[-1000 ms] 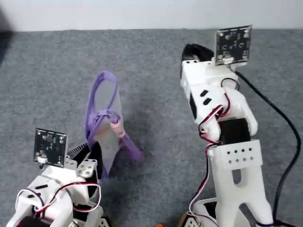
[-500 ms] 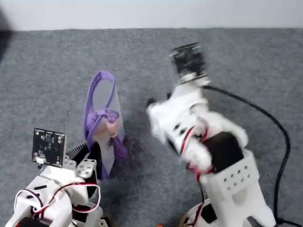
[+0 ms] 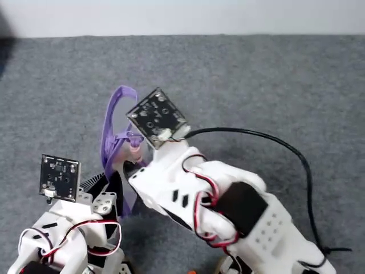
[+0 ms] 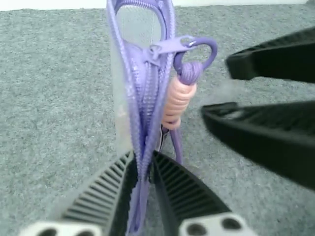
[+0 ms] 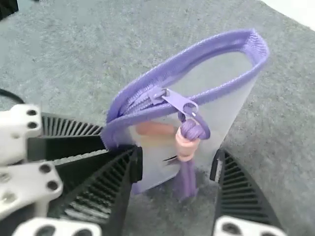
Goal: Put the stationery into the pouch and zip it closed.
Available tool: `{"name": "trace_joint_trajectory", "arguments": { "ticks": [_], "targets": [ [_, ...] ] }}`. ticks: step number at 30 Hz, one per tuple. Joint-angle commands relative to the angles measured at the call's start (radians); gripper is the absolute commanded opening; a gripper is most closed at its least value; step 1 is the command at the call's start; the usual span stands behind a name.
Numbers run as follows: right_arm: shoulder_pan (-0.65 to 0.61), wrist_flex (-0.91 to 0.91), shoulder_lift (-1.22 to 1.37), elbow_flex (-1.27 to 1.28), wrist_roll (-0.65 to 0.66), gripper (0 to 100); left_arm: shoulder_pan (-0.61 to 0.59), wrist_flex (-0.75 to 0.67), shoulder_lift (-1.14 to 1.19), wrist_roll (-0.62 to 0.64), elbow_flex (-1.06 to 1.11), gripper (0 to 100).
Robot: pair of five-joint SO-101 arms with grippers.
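Note:
A translucent pouch (image 3: 114,123) with a purple zipper is held up over the grey mat. My left gripper (image 4: 142,184) is shut on the pouch's near end (image 4: 140,73). The zipper slider (image 5: 174,102) sits partway along, and the rim beyond it gapes in a loop. From the slider hang a pink bead (image 5: 184,142) and a purple tassel. My right gripper (image 5: 174,172) is open, both fingers on the same side of the pouch (image 5: 216,98). It stands open just beside the pull (image 4: 170,46) in the left wrist view (image 4: 216,86). A peach item (image 5: 152,129) shows through the wall.
The right arm (image 3: 188,188) lies across the middle of the mat, its camera board over the pouch. Its black cable (image 3: 285,148) loops off to the right. A pale wall (image 3: 182,17) borders the far edge. Open mat lies far and right.
The right arm has swung from the right side of the mat leftward and down onto the pouch. The left arm and the pouch have stayed put.

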Motion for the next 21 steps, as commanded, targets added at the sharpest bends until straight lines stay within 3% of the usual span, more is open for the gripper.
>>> {"name": "trace_joint_trajectory", "arguments": {
  "ticks": [1,11,18,21],
  "targets": [
    [-0.008,-0.053,0.024,-0.006,0.018,21.6,-0.005,-0.02,-0.009,-0.008,-0.013,1],
    [0.071,-0.11,0.153,-0.002,0.015,20.3,-0.005,-0.02,-0.009,-0.006,-0.013,1],
    [0.143,-0.209,0.18,0.002,0.023,0.5,-0.005,-0.02,-0.009,-0.008,-0.013,1],
    [0.176,-0.243,0.183,0.031,0.048,0.9,-0.005,-0.02,-0.009,-0.009,-0.013,1]
  ]
}}
